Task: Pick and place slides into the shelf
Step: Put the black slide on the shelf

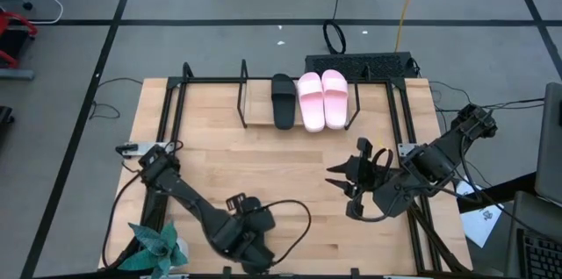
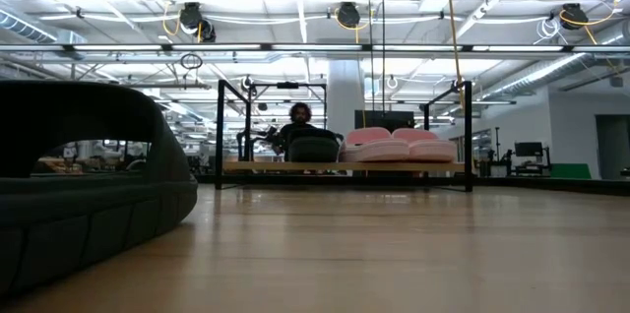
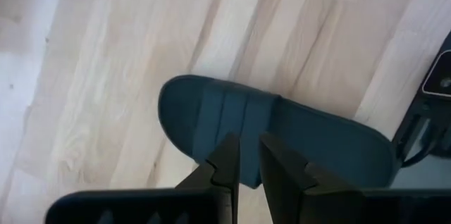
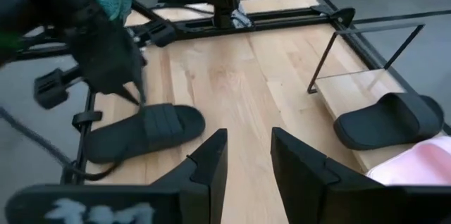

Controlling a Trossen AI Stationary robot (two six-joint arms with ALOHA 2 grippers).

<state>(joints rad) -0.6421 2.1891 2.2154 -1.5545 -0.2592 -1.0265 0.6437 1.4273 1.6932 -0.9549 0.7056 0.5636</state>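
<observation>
One black slide point(image 3: 282, 136) lies sole-down on the table near its near edge, and it looms at the left of the low view point(image 2: 89, 185). My left gripper point(image 3: 249, 146) points down over it by the strap point(image 3: 236, 111), with a narrow gap between its fingers. The right wrist view shows that gripper point(image 4: 137, 96) just above the slide point(image 4: 144, 132). The shelf point(image 1: 256, 119) at the far edge holds the other black slide point(image 1: 283, 101) and the pink pair point(image 1: 322, 99), all sole-down. My right gripper point(image 1: 349, 187) waits open right of centre. My left gripper stands over the black slide's side edge at the strap point(image 3: 225, 129), coming from above. I cannot tell whether its fingertips point(image 3: 231, 143) touch the slide, which lies flat on the table.
The shelf's left end point(image 1: 215, 108) is bare wood between rod loops. A black table frame point(image 1: 167, 112) rims the tabletop. A green plant point(image 1: 158, 248) stands at the near-left corner. Cables trail by the left arm point(image 1: 294, 218). A person point(image 2: 300, 114) shows beyond the shelf.
</observation>
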